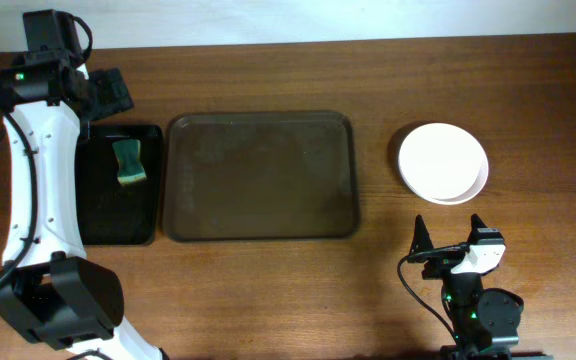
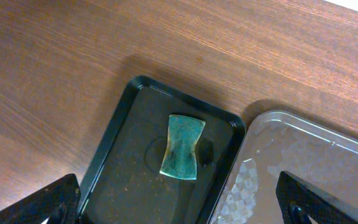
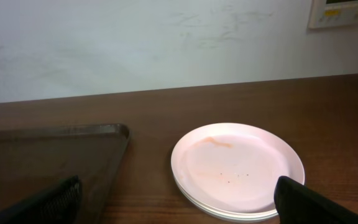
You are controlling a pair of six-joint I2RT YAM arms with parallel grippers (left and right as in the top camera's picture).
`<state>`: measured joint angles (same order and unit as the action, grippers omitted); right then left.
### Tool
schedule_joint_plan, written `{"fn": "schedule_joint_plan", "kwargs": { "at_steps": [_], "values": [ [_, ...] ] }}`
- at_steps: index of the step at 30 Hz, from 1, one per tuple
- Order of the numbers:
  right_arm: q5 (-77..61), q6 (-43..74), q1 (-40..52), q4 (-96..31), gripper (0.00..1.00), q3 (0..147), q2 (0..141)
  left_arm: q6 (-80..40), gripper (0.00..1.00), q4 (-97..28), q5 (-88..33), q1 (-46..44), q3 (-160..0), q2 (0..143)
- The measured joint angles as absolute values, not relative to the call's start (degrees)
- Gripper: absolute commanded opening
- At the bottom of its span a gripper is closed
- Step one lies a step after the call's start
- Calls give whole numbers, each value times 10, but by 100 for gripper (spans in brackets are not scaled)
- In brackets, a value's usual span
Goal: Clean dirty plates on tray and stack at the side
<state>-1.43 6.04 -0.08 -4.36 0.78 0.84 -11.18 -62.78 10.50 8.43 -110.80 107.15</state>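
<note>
The dirty plates sit stacked at middle right, off the bare tray, so the task looks hardly begun. At upper left the left gripper hangs with fingers apart near the sponge in the black tray. At lower right the right gripper gapes empty. A faint orange streak on the top plate may call for a wipe. The table is brown wood, with a pale wall behind.

Large dark brown rectangular tray at centre; narrow glossy black tray just left, holding a green sponge; stacked round white plates well right
</note>
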Motion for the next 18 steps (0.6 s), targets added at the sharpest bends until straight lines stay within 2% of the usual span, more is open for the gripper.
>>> {"fn": "schedule_joint_plan", "kwargs": {
  "at_steps": [14,18],
  "values": [
    [-14,61,-1,-44,98,8,8,-112,99,-628,105,83,-1108,1067],
    [-14,61,-1,-44,98,8,8,-112,99,-627,105,53,-1099,1015]
  ]
}}
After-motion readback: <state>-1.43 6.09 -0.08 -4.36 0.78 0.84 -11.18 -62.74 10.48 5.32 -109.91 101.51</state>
